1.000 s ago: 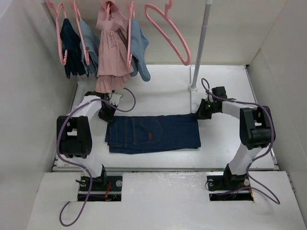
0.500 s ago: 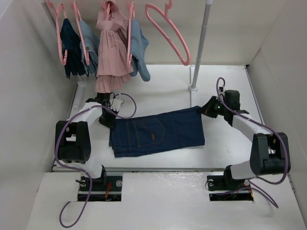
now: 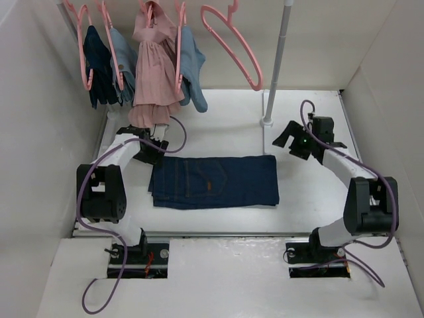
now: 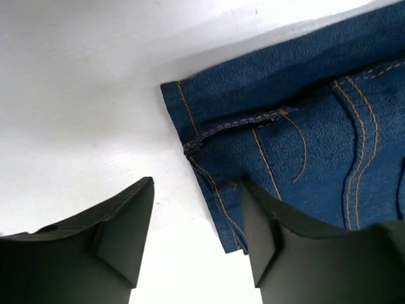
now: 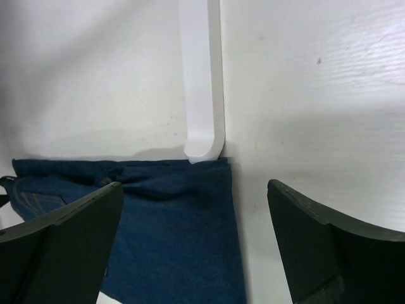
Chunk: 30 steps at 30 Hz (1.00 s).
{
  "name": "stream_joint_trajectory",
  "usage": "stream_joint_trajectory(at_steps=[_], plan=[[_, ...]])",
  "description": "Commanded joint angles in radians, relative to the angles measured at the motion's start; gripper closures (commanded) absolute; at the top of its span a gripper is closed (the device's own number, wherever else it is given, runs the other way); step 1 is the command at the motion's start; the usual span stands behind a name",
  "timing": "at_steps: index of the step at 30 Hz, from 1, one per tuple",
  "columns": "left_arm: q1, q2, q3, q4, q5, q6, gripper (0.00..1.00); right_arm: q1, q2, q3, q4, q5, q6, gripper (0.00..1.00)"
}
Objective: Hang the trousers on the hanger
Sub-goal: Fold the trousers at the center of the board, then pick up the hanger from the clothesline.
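The left gripper has its jaws apart. The trousers lie ahead and to the right. Their stitched corner edge runs in between the fingertips and passes behind the right finger. White table fills the area ahead-left.

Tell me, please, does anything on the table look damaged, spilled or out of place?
Nothing stands out. The trousers lie folded flat on the table, their layers slightly uneven only at the end nearest the left end effector. The hanger hangs empty behind them.
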Motion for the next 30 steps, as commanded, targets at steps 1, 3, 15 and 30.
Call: stream_joint_trajectory(at_steps=[1,3,15,30], plan=[[-0.002,-0.031,-0.017,-0.036,-0.005,-0.018,0.44,0.005,-0.129,0.080,-0.125,0.099,-0.090,0.00],[-0.002,-0.066,-0.037,-0.047,-0.026,0.005,0.42,0.026,-0.262,0.101,-0.175,0.170,-0.104,0.00],[-0.051,-0.316,-0.241,-0.061,-0.374,0.184,0.40,0.281,-0.493,0.550,-0.323,0.412,-0.305,0.00],[-0.098,-0.640,-0.182,-0.183,-0.226,0.246,0.37,0.427,0.197,1.304,-0.251,0.395,-0.400,0.00]])
